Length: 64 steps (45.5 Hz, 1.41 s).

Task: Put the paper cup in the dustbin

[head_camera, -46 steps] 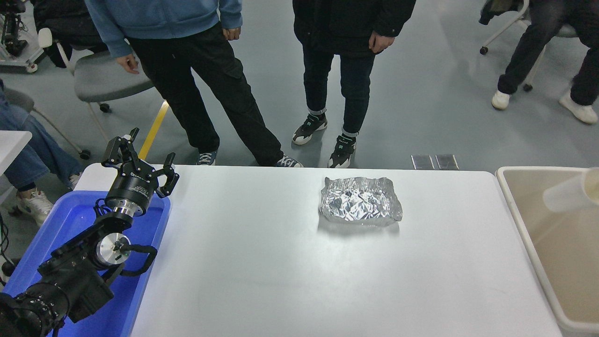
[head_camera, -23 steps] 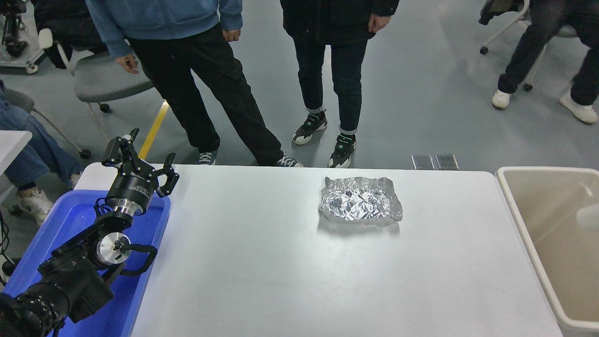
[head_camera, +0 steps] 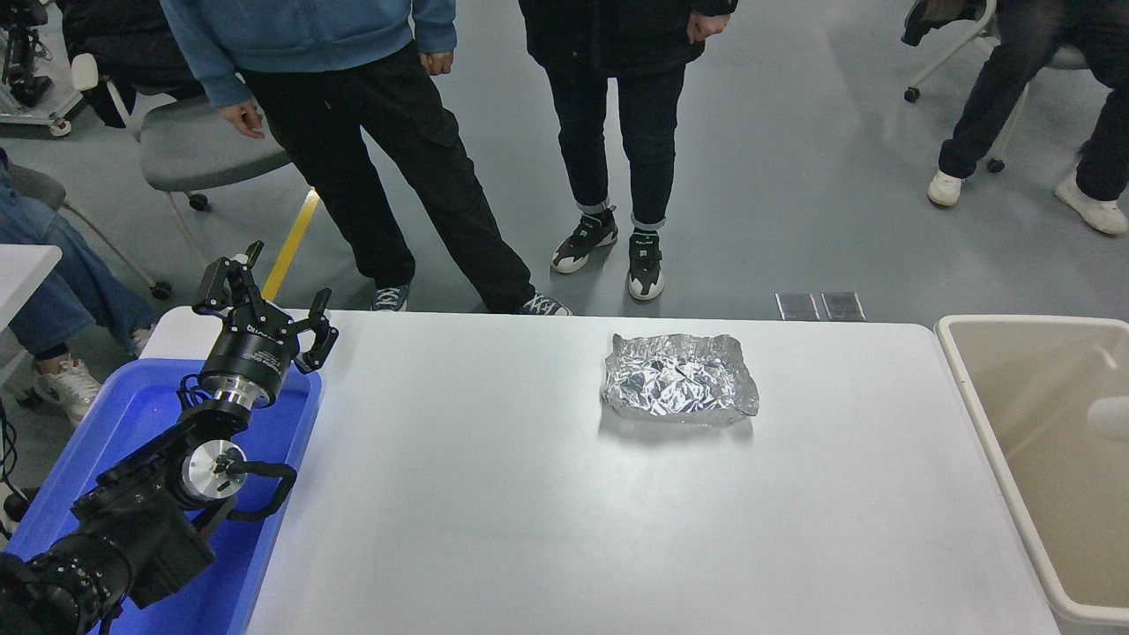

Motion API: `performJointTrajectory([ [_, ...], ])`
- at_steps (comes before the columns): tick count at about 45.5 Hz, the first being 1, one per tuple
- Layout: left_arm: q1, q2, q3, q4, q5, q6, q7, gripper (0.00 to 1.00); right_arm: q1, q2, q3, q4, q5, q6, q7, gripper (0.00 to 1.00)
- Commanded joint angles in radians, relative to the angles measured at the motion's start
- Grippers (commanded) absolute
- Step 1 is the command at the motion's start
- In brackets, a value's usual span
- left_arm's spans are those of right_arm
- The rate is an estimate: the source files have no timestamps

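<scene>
The beige dustbin (head_camera: pixel 975 404) stands at the table's right end, partly cut off by the picture's edge. A pale off-white shape, the paper cup (head_camera: pixel 1110 417), is held over the bin by my right gripper at the right edge of the view, only partly in frame. My left gripper (head_camera: pixel 269 298) is open and empty, parked over the far corner of the blue tray at the lower left. My right arm and gripper are out of view.
A crumpled silver foil sheet (head_camera: pixel 679 377) lies on the white table (head_camera: pixel 494 494), right of centre toward the far edge. A blue plastic tray (head_camera: pixel 132 414) sits under the left arm. Two people stand at the far side; others sit at the left and right.
The cup, blurred in the air above the bin a second ago, has been lowered, still held by my right gripper. The person in black has shifted their feet. The left arm has not moved.
</scene>
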Motion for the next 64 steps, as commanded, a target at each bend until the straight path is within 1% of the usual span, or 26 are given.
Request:
performJointTrajectory([
  [1, 0.0, 0.0, 0.0, 0.0, 0.0, 0.0, 0.0, 1.0, -0.053, 0.096, 0.199, -0.068, 0.03, -0.014, -0.041, 0.0],
  [11, 0.0, 0.0, 0.0, 0.0, 0.0, 0.0, -0.001, 1.0, -0.059, 0.157, 0.259, -0.115, 0.032, -0.058, -0.041, 0.0],
  [21, 0.0, 0.0, 0.0, 0.0, 0.0, 0.0, -0.001, 1.0, -0.059, 0.163, 0.261, -0.117, 0.032, -0.078, -0.047, 0.0],
  [42, 0.0, 0.0, 0.0, 0.0, 0.0, 0.0, 0.0, 1.0, -0.059, 0.165, 0.259, -0.115, 0.029, -0.075, -0.048, 0.0],
  [43, 0.0, 0.0, 0.0, 0.0, 0.0, 0.0, -0.001, 1.0, -0.059, 0.165, 0.259, -0.115, 0.029, -0.075, -0.048, 0.02],
  [44, 0.0, 0.0, 0.0, 0.0, 0.0, 0.0, -0.001, 1.0, -0.059, 0.165, 0.259, -0.115, 0.029, -0.075, -0.048, 0.12],
  [45, 0.0, 0.0, 0.0, 0.0, 0.0, 0.0, 0.0, 1.0, -0.059, 0.165, 0.259, -0.115, 0.027, -0.075, -0.048, 0.24],
  [48, 0.0, 0.0, 0.0, 0.0, 0.0, 0.0, -0.001, 1.0, -0.061, 0.165, 0.259, -0.115, 0.029, -0.077, -0.047, 0.65],
  [49, 0.0, 0.0, 0.0, 0.0, 0.0, 0.0, -0.001, 1.0, -0.059, 0.165, 0.26, -0.115, 0.029, -0.078, -0.048, 0.76],
  [50, 0.0, 0.0, 0.0, 0.0, 0.0, 0.0, -0.001, 1.0, -0.059, 0.165, 0.261, -0.115, 0.029, -0.078, -0.047, 0.84],
  [51, 0.0, 0.0, 0.0, 0.0, 0.0, 0.0, 0.0, 1.0, -0.061, 0.165, 0.259, -0.115, 0.029, -0.078, -0.047, 0.88],
  [56, 0.0, 0.0, 0.0, 0.0, 0.0, 0.0, -0.001, 1.0, -0.065, 0.167, 0.261, -0.117, 0.03, -0.08, -0.047, 0.9],
  [59, 0.0, 0.0, 0.0, 0.0, 0.0, 0.0, -0.001, 1.0, -0.067, 0.167, 0.261, -0.118, 0.03, -0.08, -0.047, 0.97],
  [64, 0.0, 0.0, 0.0, 0.0, 0.0, 0.0, -0.001, 1.0, -0.066, 0.159, 0.259, -0.117, 0.029, -0.075, -0.047, 0.99],
])
